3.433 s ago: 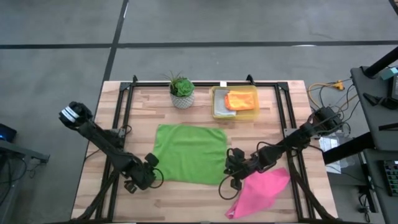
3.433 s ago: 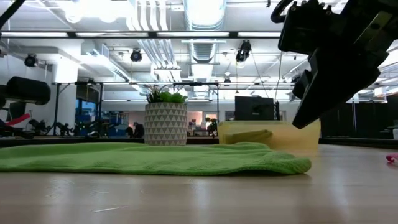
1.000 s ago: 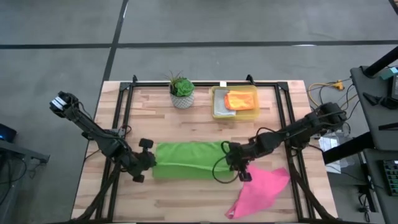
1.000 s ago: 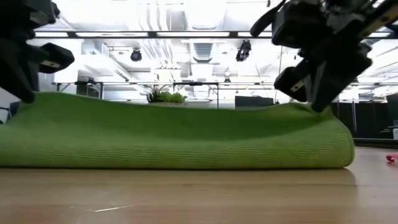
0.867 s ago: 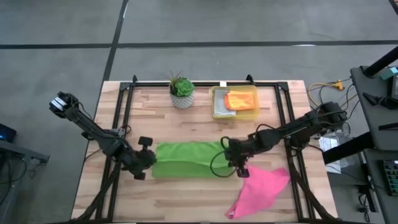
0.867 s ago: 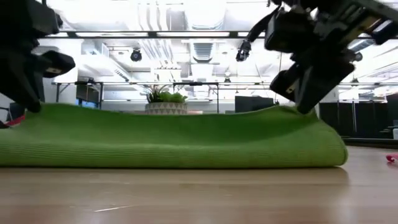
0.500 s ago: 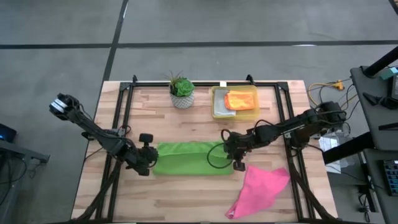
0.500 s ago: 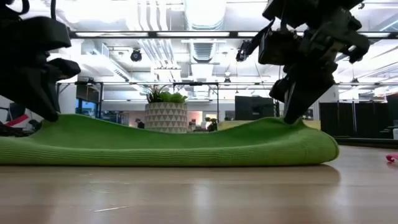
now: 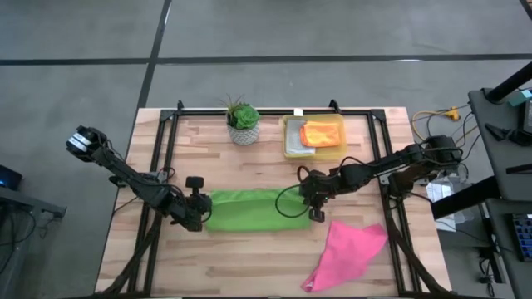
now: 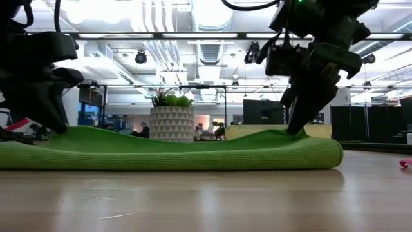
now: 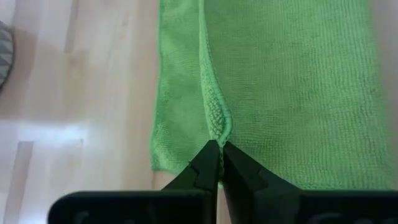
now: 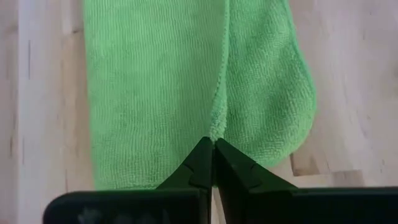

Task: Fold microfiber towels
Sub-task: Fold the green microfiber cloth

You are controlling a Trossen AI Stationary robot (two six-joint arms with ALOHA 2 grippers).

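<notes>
Mid-frame, left gripper [image 9: 196, 213] and right gripper [image 9: 313, 205] both pinch green towel [image 9: 249, 210] edges, first fold laid; next, release.

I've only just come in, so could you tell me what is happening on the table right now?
The two arms are folding the green towel, which lies doubled over into a long strip on the wooden table. The left gripper is shut on the towel's edge at one end, and the right gripper is shut on it at the other. A pink towel lies loose nearby, and an orange towel sits in the yellow bin beside a potted plant.
</notes>
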